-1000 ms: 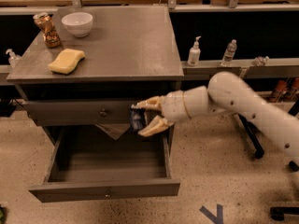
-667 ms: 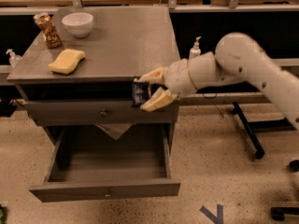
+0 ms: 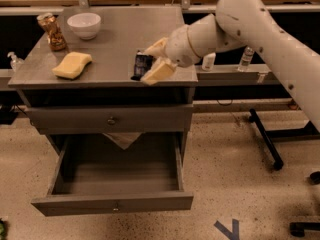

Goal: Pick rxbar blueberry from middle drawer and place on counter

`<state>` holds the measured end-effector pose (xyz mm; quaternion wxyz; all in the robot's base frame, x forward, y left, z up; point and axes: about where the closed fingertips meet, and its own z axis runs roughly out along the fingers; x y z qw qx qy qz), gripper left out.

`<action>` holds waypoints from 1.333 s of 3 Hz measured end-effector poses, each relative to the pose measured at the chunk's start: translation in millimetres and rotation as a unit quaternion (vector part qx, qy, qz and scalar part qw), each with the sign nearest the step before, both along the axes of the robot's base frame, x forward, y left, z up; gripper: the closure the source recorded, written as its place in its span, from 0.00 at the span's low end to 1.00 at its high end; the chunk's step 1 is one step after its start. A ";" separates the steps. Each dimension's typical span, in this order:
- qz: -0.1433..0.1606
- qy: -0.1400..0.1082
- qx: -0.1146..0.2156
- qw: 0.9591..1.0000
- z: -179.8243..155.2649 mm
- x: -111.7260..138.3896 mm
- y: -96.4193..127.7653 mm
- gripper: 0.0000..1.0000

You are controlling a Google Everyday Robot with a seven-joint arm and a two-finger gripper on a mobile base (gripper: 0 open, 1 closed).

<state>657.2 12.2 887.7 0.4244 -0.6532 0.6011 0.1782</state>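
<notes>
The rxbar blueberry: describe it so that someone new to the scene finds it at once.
Find the grey counter above the open middle drawer. Near its front right edge the robot's hand grips the rxbar blueberry. It is small, flat and black, unlike the yellow sponge and white bowl further left.

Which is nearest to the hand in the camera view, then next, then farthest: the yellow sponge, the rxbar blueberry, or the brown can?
1. rxbar blueberry: gripped in the hand, over the front right of the counter.
2. yellow sponge: on the counter's left side, near the front edge.
3. brown can: at the counter's left rear corner.
</notes>
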 end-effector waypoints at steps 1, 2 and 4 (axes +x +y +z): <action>-0.083 0.020 -0.005 0.996 -0.5 60.7 28.8 1.00; -0.146 0.043 0.000 0.988 -9.5 94.0 46.4 0.97; -0.139 0.046 0.000 0.989 -12.7 90.8 48.3 0.51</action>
